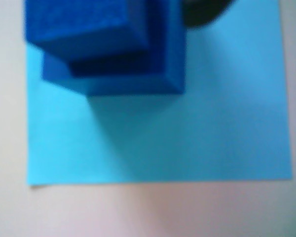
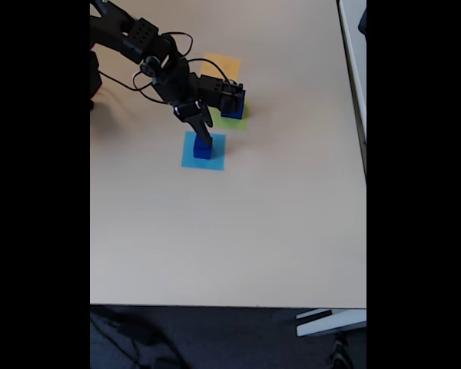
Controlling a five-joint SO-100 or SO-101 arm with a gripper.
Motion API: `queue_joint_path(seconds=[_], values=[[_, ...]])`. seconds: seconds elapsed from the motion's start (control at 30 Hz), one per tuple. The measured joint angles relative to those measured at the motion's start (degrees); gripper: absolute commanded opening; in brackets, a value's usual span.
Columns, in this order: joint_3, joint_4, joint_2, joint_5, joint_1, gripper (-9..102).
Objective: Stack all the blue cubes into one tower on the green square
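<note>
My end effector [image 2: 203, 140] is down on the blue cubes [image 2: 202, 150] stacked on the light-blue square [image 2: 215, 157], near its upper-left corner in the wrist view; whether it grips them I cannot tell. Another blue cube [image 2: 233, 108] sits on the green square [image 2: 241, 121]. Bare surface [image 2: 238, 231] spreads open below.

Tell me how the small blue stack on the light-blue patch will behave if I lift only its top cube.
The top cube looks matte, flat-faced and foam-like: probably light, grippy, not prone to rolling. It sits offset on the larger cube, so the base may slide on the thin light-blue patch if nudged.
</note>
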Motion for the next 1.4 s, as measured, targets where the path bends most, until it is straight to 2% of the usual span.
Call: queue_joint_path(seconds=[1.4], values=[[2.90,-1.23,0.00,1.41,0.44,22]])
